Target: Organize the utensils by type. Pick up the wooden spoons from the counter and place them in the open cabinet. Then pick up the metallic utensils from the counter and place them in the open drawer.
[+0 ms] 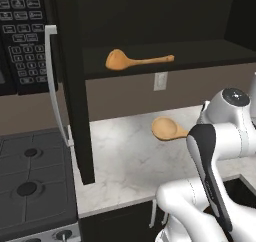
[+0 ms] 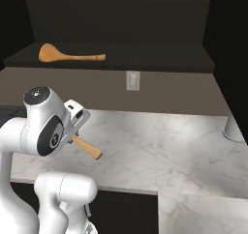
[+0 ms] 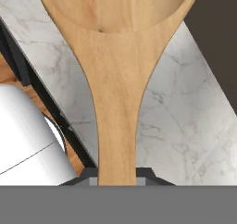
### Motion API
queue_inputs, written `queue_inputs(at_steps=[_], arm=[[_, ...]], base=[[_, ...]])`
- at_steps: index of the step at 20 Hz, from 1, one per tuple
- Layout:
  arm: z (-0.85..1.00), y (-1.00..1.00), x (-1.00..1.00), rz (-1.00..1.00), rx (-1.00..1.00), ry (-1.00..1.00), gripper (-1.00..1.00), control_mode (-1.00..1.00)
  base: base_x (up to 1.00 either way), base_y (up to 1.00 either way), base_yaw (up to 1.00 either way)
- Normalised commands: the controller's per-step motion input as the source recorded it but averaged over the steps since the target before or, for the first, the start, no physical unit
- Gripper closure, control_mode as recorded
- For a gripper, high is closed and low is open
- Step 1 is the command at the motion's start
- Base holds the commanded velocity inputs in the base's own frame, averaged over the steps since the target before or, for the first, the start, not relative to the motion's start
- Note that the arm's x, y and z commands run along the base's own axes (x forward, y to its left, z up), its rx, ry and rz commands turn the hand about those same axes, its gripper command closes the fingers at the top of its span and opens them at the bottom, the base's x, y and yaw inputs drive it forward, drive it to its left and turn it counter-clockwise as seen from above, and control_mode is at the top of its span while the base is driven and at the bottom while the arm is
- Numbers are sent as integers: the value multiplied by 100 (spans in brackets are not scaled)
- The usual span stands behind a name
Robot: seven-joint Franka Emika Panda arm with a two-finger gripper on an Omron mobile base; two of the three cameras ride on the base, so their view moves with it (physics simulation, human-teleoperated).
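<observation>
The gripper [image 3: 117,174] is closed tight on a wooden spoon [image 3: 115,79]. In the hand view, the two dark finger tips sit on either side of the spoon's handle, and the round bowl fills the top of the picture. In the left base view, the bowl of this held spoon [image 1: 166,129] sticks out from behind the white arm, up in the air over the middle of the counter [image 1: 125,161]. In the right base view, the end of its handle [image 2: 87,148] pokes out below the hand, above the counter's front part.

The counter is white marble with grey lines. A black stove [image 1: 30,181] sits at its left end. A white wall plug [image 2: 132,80] is on the brown wall behind the counter's back edge.

Farther back and higher up is the open cabinet [image 1: 70,86], black, with a long silver handle on its door. The other wooden spoon [image 1: 132,60] lies flat on the cabinet shelf, near the shelf's front edge, with its bowl to the left and its handle pointing right.
</observation>
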Motion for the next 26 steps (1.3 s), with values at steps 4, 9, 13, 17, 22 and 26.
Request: queue_inputs(at_steps=[4, 9, 13, 17, 22, 26], arm=[[0, 0, 0, 0, 0, 0, 100, 100], [0, 0, 0, 0, 0, 0, 100, 100], [0, 0, 0, 0, 0, 0, 100, 100], [0, 0, 0, 0, 0, 0, 100, 100], [0, 0, 0, 0, 0, 0, 100, 100], [29, -4, -15, 1, -2, -34, 100, -100]], base=[[19, 0, 0], [0, 0, 0], [0, 0, 0], [0, 0, 0], [-4, 0, 0], [0, 0, 0]])
